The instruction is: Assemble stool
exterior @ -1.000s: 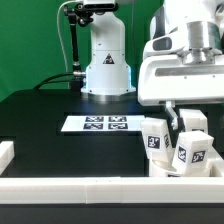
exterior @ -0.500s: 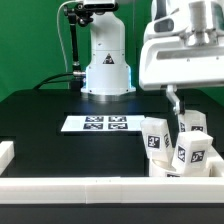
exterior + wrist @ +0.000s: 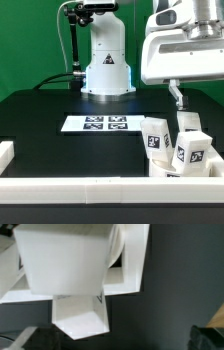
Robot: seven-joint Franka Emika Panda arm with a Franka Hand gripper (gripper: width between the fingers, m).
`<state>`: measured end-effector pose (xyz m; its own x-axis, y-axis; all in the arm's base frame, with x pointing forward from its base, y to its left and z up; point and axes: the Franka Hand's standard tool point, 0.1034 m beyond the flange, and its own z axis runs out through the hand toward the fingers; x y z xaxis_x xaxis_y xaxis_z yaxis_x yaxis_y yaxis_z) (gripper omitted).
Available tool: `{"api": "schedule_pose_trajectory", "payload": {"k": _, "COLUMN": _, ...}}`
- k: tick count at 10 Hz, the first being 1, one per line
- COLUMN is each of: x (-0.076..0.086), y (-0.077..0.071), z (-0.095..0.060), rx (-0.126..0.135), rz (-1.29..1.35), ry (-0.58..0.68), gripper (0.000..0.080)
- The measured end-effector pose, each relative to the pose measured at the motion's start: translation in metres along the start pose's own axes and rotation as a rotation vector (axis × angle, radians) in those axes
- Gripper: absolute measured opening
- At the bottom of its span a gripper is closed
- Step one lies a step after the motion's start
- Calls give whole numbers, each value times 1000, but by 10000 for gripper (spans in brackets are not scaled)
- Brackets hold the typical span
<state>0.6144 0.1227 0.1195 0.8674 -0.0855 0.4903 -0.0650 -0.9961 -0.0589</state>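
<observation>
Standing nearest the camera in the exterior view, the stool legs (image 3: 178, 144) cluster upright on the black counter (image 3: 60, 145), tucked against the white border rail (image 3: 90, 184) that runs along the front edge. Each visible leg shows a small black-and-white tag. They sit directly below the tool (image 3: 177, 97), clearly apart from it, with open air between the leg tops and the one light grey finger that shows hanging from the white wrist housing. The tool is spread, though only that single finger is visible in the exterior view.

From the wrist view, white blocky parts (image 3: 80, 274) fill most of the picture below the tool, probably the same legs, though the view is too close to be sure.

Farther back, to the exterior view's left of the tool, the marker board (image 3: 96, 123) lies flat on the counter. Beyond it stands the robot base (image 3: 106, 65).
</observation>
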Motion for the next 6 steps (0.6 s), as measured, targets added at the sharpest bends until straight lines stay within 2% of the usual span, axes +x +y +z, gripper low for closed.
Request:
{"api": "schedule_pose_trajectory", "payload": {"k": 4, "x": 0, "y": 1, "z": -3, "rx": 2, "rz": -5, "ry": -1, "gripper": 649}}
{"api": "schedule_pose_trajectory", "payload": {"k": 6, "x": -8, "y": 0, "z": -5, "rx": 1, "rz": -13, "ry": 10, "gripper": 649}}
